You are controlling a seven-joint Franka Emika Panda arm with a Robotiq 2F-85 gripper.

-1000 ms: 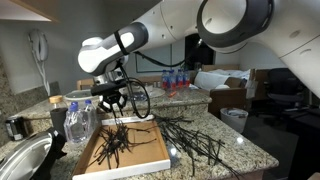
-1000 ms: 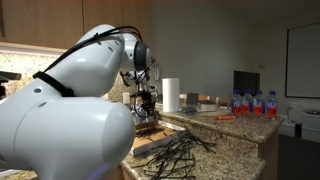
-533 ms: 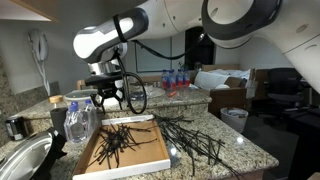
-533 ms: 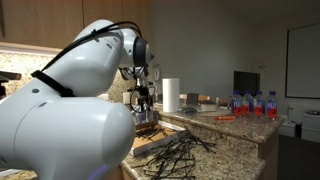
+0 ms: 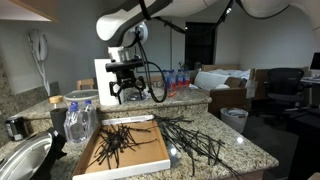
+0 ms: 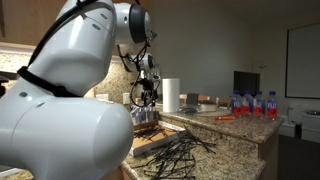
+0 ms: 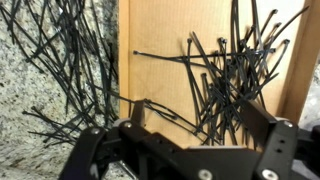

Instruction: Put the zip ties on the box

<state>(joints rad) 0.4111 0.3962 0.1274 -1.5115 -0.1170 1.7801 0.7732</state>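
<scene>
The box point(image 5: 150, 152) is a shallow brown cardboard tray on the granite counter. A clump of black zip ties point(image 5: 114, 142) lies inside it. A bigger tangle of zip ties point(image 5: 195, 140) sprawls on the counter beside it, also seen in an exterior view point(image 6: 176, 150). My gripper point(image 5: 127, 95) hangs open well above the box's far end, with nothing between its fingers. In the wrist view the gripper point(image 7: 195, 125) looks down on the box floor point(image 7: 165, 40), with zip ties point(image 7: 235, 70) in the box and more zip ties point(image 7: 70, 60) on the granite outside its wall.
A round metal bowl point(image 5: 25, 158) and clear plastic bottles point(image 5: 80, 120) stand next to the box. A paper towel roll point(image 6: 171, 95) is behind it. Water bottles point(image 5: 175, 80) and an orange marker sit on the far counter.
The gripper has opened and risen from just above the box, leaving the clump of zip ties in it. The arm has swung up and away from the tray.
</scene>
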